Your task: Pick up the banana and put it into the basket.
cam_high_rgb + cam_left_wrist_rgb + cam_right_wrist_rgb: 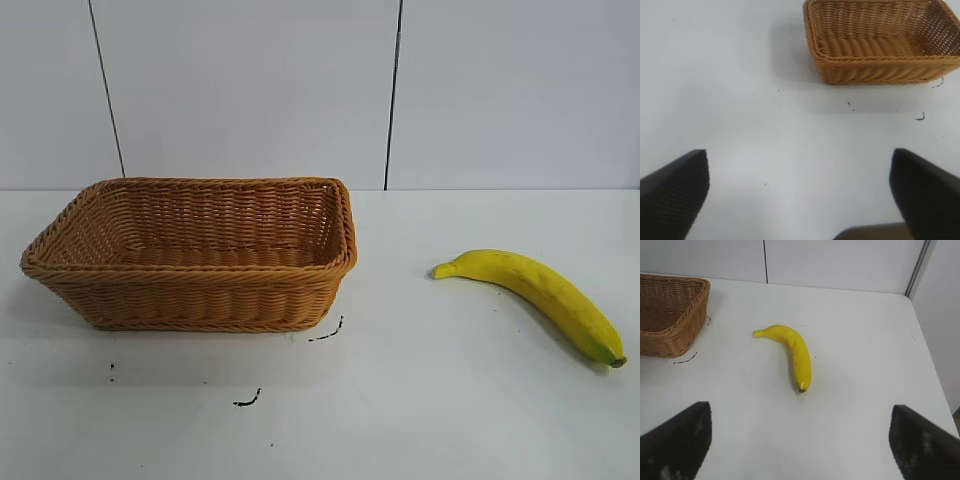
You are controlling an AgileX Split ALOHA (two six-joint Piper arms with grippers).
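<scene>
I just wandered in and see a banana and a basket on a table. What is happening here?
Nothing is being held yet. The banana lies on the white table, off to the right of the empty wicker basket and apart from it. The right hand is open, hanging above the table and looking toward the banana. The left hand is open too, over bare table short of the basket.

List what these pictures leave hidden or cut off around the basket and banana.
- Basket floor: exterior view, mostly hidden behind its near wall.
- Basket: cut off by the edge in both wrist views.
- Banana underside: hidden against the table in every view.
- Both arms: outside the exterior view; only open jaws show in the wrist views.
</scene>
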